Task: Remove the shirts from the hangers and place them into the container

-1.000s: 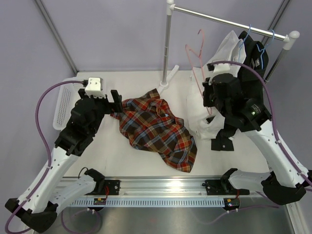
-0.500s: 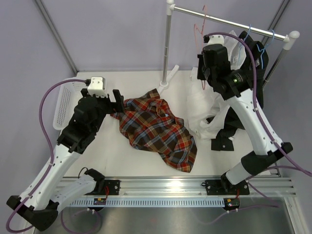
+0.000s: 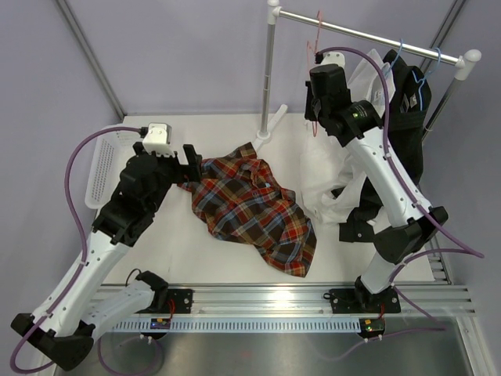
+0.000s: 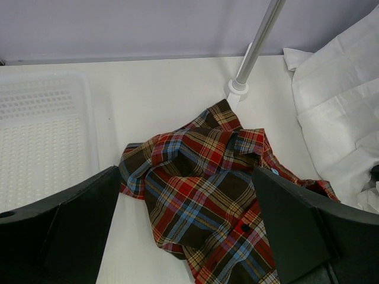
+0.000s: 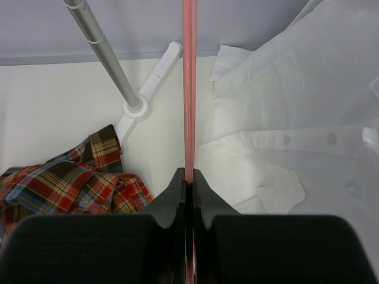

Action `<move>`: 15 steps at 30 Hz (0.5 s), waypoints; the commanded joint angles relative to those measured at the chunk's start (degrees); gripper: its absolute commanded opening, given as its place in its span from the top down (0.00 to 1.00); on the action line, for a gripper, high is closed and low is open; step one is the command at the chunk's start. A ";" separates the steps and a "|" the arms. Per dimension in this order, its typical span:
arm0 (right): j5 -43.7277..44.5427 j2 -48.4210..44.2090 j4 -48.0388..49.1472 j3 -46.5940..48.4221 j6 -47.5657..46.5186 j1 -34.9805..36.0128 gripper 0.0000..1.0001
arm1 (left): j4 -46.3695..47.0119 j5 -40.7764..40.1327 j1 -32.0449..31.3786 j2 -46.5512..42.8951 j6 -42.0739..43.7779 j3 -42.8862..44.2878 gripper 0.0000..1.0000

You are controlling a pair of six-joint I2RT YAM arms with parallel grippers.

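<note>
The plaid shirt [image 3: 250, 207] [image 4: 207, 183] [image 5: 59, 183] lies crumpled on the table, off any hanger. My left gripper [image 3: 190, 166] [image 4: 186, 174] hovers open over its left edge. My right gripper [image 3: 315, 117] [image 5: 189, 173] is raised near the rail, shut on the bare pink hanger [image 3: 317, 35] [image 5: 189, 89]. The white shirt [image 3: 321, 184] [image 5: 296, 118] and black shirt [image 3: 407, 102] hang from blue hangers [image 3: 419, 78], their tails draping onto the table. The white lattice container [image 3: 102, 168] [image 4: 41, 142] sits at far left.
The chrome rail [image 3: 368, 35] runs across the back right on an upright pole [image 3: 268, 70] whose white foot [image 5: 151, 83] stands just behind the plaid shirt. Purple cables loop off both arms. A metal track runs along the near table edge.
My right arm has swung back, carrying the pink hanger from over the white shirt toward the rail. The left arm has barely moved.
</note>
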 commanded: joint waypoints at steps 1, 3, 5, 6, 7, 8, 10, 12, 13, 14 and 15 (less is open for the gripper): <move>-1.89 -2.58 4.80 -3.06 2.25 -0.41 0.87 | 2.53 2.79 0.21 0.62 -1.17 0.20 0.01; -3.64 -3.73 6.38 -6.22 3.03 -0.41 0.79 | 2.53 3.67 0.21 1.06 -1.52 0.37 0.01; -4.35 -5.48 6.92 -8.25 3.48 -0.41 0.66 | 2.53 5.34 0.21 1.68 -2.04 0.46 0.01; -5.05 -6.01 7.44 -8.79 3.39 -0.41 0.59 | 2.44 5.95 0.21 1.94 -2.31 0.46 0.01; -5.49 -6.97 7.62 -9.14 3.48 -0.41 0.44 | 2.44 7.44 0.21 2.47 -2.48 0.55 0.01; -6.02 -7.59 7.62 -9.66 3.39 -0.41 0.38 | 2.53 8.33 0.21 2.73 -3.09 0.64 0.01; -8.04 -9.53 7.71 -10.11 3.22 -0.41 0.21 | 2.53 10.96 0.12 3.52 -4.32 0.90 0.01; -9.44 -12.41 7.36 -10.46 3.21 -0.50 0.13 | 2.44 13.50 -0.23 4.14 -5.21 1.25 0.01; -10.15 -13.65 7.36 -10.72 3.13 -0.41 0.10 | 2.44 14.04 -0.84 4.49 -6.08 1.69 0.01; -10.85 -15.14 7.36 -11.86 3.13 -0.41 0.05 | 2.44 14.57 -2.50 5.54 -6.61 1.78 0.01; -11.99 -18.12 7.36 -12.65 3.04 -0.50 0.03 | 2.27 15.44 -3.65 6.07 -6.96 1.95 0.01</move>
